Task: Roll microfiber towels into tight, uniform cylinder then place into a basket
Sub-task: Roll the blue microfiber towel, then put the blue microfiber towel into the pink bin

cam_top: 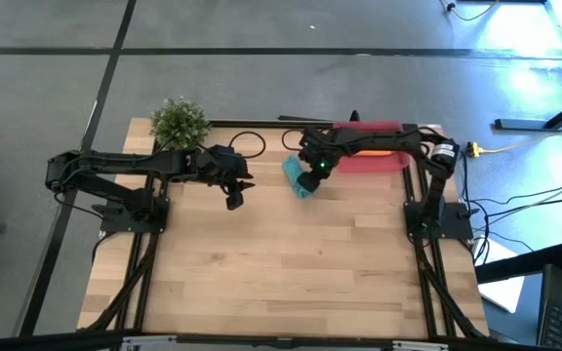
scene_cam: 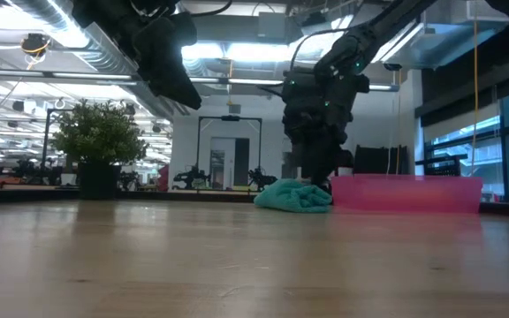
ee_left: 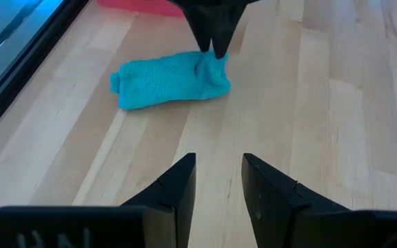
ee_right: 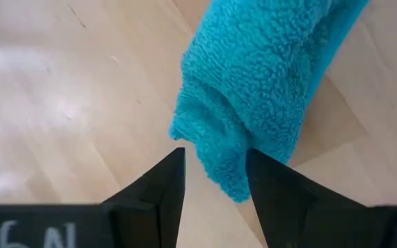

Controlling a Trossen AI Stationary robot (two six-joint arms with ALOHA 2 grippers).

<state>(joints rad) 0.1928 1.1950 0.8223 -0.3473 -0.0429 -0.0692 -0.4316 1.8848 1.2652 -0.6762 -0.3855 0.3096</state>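
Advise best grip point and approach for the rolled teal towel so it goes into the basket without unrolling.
Grip the teal towel mid-length, jaws across the roll, coming straight down. It lies flat as a short cylinder on the table beside the basket. The right gripper is pinching one end, which probably lets the free end sag.

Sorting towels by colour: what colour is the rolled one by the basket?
Teal; the rolled towel shows best in the right wrist view, lying beside the pinkish-red basket.
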